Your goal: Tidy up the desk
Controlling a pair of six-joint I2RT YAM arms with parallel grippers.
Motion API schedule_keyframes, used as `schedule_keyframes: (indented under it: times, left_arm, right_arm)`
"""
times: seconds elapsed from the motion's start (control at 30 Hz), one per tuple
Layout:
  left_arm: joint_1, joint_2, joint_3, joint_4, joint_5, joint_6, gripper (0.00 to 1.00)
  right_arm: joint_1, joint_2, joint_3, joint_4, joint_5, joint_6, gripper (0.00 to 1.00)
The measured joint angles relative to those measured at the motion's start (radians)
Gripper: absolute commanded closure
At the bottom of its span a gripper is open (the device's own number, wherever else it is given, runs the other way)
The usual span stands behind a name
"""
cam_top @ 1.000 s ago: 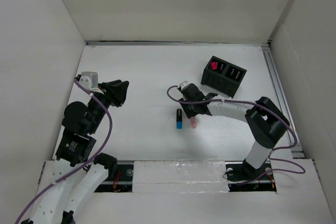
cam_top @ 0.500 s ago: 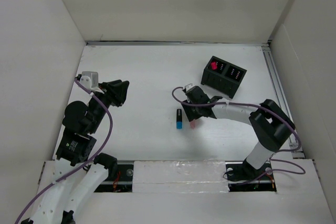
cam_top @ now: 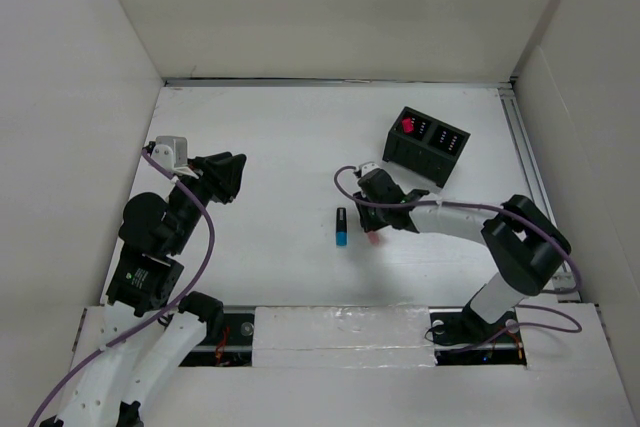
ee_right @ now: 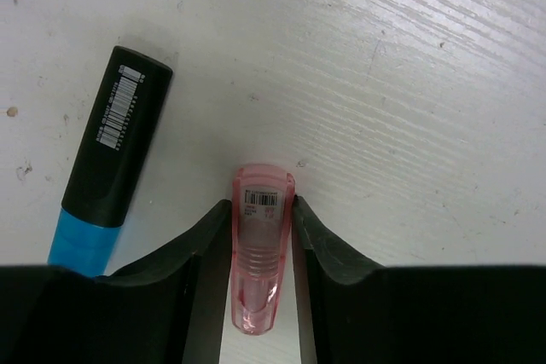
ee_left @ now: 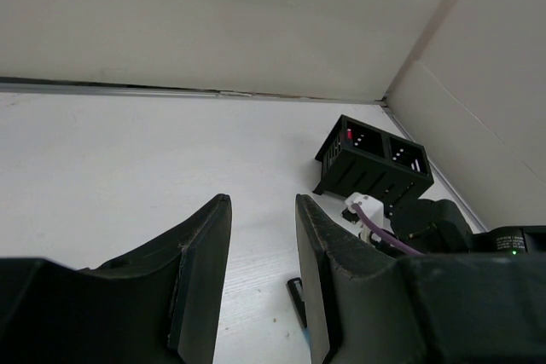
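**Top external view.** The desk (cam_top: 280, 137) fills the floor of the scene, with white wall panels (cam_top: 330, 7) at 9, 12 and 3 o'clock. A black organizer (cam_top: 427, 144) with several compartments stands toward 1 o'clock of the desk's middle. A red item (cam_top: 407, 125) shows in its compartment nearest 10 o'clock. The right gripper (cam_top: 372, 234) reaches in from 4 o'clock and sits low over the middle of the desk, at a pink marker (cam_top: 371, 238). A blue-and-black marker (cam_top: 341, 227) lies just beside that at 9 o'clock, black end toward 12 and blue end toward 6. The left gripper (cam_top: 232, 175) is held well apart from both markers, toward 9 o'clock, pointing toward 3.

**Left wrist view.** The two fingers are parted by a narrow gap with nothing between them. Beyond them, toward 1 o'clock, the organizer rests on the desk, with the right arm at 4 o'clock.

**Right wrist view.** The right gripper's fingers press on both sides of the pink marker, whose barcoded end points to 12 o'clock. Whether the marker is clear of the desk cannot be told. The blue-and-black marker lies apart at 10 o'clock, tilted, untouched by either finger.
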Motion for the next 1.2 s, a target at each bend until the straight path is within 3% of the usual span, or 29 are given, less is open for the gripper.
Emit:
schedule_keyframes:
  times: [0.3,0.57,0.73,0.9,1.2]
  left_arm:
    - [0.000,0.000,0.000,0.000,0.008,0.000,0.68]
    - [0.000,0.000,0.000,0.000,0.015,0.000,0.68]
    - [0.000,0.000,0.000,0.000,0.019,0.000,0.68]
    - [0.000,0.000,0.000,0.000,0.022,0.000,0.68]
    - [0.000,0.000,0.000,0.000,0.022,0.000,0.68]
  right_arm:
    - [-0.017,-0.053,0.043,0.021,0.080,0.012,0.82]
    - [-0.266,-0.206,0.195,0.304,0.325,-0.006,0.83]
    - [-0.423,-0.163,0.239,0.389,0.474,-0.034,0.84]
    - [-0.531,-0.089,0.250,0.385,0.501,-0.040,0.84]
    - [-0.558,-0.028,0.256,0.375,0.494,-0.033,0.81]
